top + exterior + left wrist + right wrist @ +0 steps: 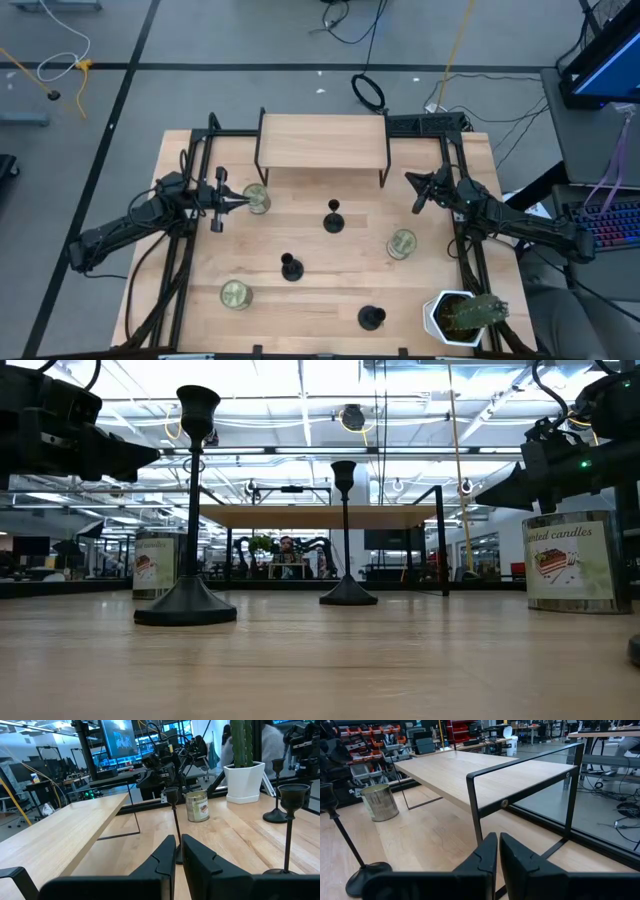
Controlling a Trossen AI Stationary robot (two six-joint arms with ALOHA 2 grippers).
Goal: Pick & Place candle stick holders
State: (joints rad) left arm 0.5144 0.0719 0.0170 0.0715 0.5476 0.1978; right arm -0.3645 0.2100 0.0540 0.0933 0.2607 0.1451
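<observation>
On the wooden table [330, 300] stand three black candle stick holders, none in hand: one near the middle, just in front of the raised shelf [322, 140] at [333, 221]; one nearer the front at [291, 267]; one by the front edge at [372, 318], close to the potted cactus [462, 315]. Three candle tins share the surface, at [256, 198], [402, 243] and [235, 294]. Left gripper [238, 202] hovers at the left side, just beside the tin there, fingers [165, 857] pressed together on nothing. Right gripper [412, 183] hovers at the right end of the shelf, fingers [487, 850] likewise closed and empty. Handling, judged: each holder looks rigid and probably metal, base-heavy with a wide flat foot, but tall and thin, so a sideways nudge high on the stem could tip it. Matte finish should grip fairly well. Best hold appears to be the stem, mid-height or lower, jaws square across it. Hard to make out: from above, stems are foreshortened and cups hide them; in the low view the front-edge holder is cut off at the frame's right edge; true weight and material cannot be told.
</observation>
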